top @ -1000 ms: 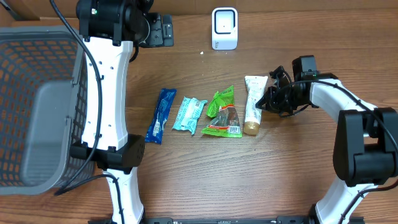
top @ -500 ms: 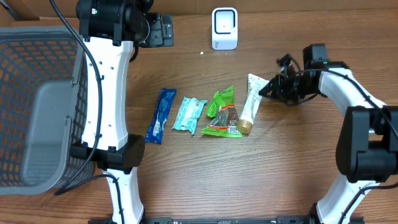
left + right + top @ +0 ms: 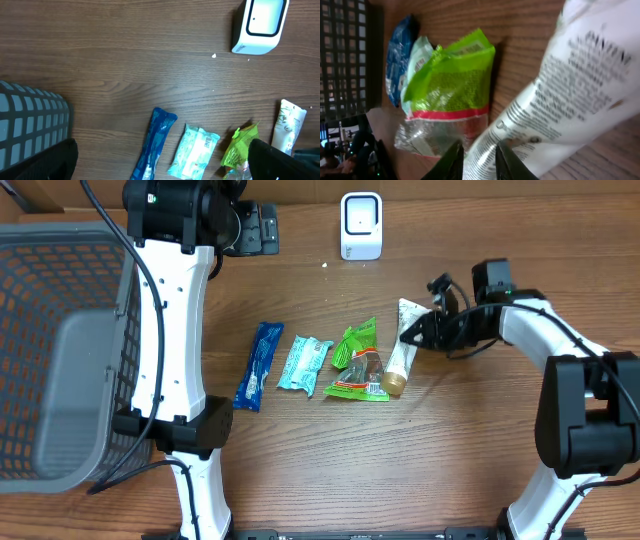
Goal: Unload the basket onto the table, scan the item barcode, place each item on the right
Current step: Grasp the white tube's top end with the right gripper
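The item under my right gripper [image 3: 407, 336] is a white tube [image 3: 402, 345] with a tan cap, lying tilted on the wooden table. The right wrist view shows that gripper [image 3: 479, 150] with a narrow gap between its dark fingers, poised right over the tube [image 3: 570, 90] near its crimped end. The tube is wider than the gap and is not clamped. The white barcode scanner [image 3: 361, 225] stands at the back of the table. My left gripper [image 3: 162, 165] hangs wide open and empty, high above the packets.
A blue packet [image 3: 259, 365], a teal packet [image 3: 304, 362] and a green-and-clear packet [image 3: 358, 360] lie in a row left of the tube. A grey mesh basket [image 3: 60, 340] fills the left side. The left arm's column stands beside the basket.
The tube has swung from straight to tilted. My right gripper stayed at the tube's upper end with its jaws a little wider.
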